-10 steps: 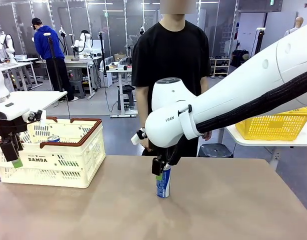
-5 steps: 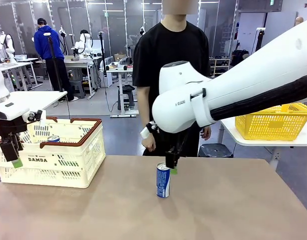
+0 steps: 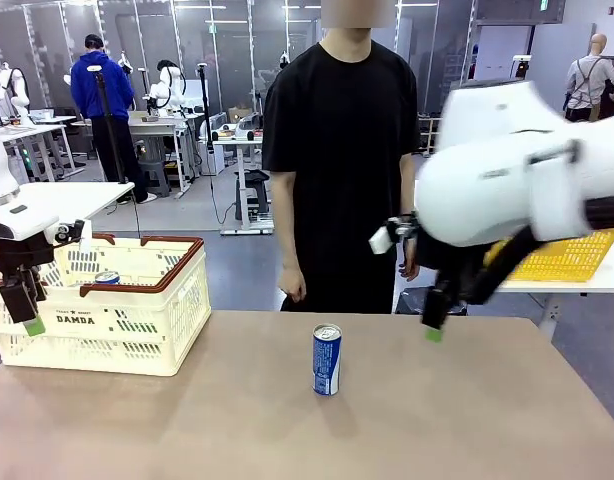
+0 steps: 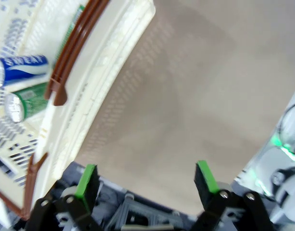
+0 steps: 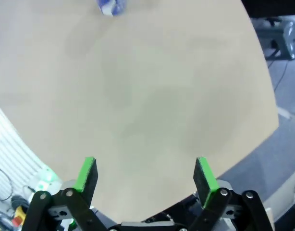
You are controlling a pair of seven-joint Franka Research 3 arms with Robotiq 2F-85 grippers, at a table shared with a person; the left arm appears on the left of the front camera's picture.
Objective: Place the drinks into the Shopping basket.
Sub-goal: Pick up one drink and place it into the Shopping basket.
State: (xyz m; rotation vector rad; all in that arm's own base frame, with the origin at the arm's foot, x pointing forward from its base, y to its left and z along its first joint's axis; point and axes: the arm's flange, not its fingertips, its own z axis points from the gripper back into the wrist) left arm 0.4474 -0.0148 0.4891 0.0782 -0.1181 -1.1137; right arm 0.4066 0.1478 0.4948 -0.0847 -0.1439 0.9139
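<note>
While the tan table point(image 3: 467, 420) is taking up most of the room's near side, the right arm point(image 3: 527, 180) is reaching in from the right, big and blurred, w/ its gripper point(image 3: 433, 322) hanging above the tabletop, apart from the blue can; seen from the right wrist cam, its gripper point(image 5: 145, 175) is standing w/ jaws spread wide, nothing btwn the green pads point(image 5: 87, 171), bare table underneath. A person in a black T-shirt point(image 3: 339, 150) is standing at the far edge, arms down. At far left the Shopping basket point(image 3: 137, 330), cream w/ reddish-brown rim and DAMDA on its side, is sitting on the table, and the left gripper point(image 3: 25, 305) is hanging just in front of its left end; from the left wrist cam that gripper point(image 4: 145, 178) is also gaping wide, holding nothing, w/ the basket rim point(image 4: 78, 43) beside it. One blue can point(image 3: 327, 359) is standing upright mid-table, alone, well apart from the basket. Inside the basket a blue Pocari can point(image 4: 20, 67) and a green can point(image 4: 25, 101) are standing upright, touching or nearly so; can't tell which.
</note>
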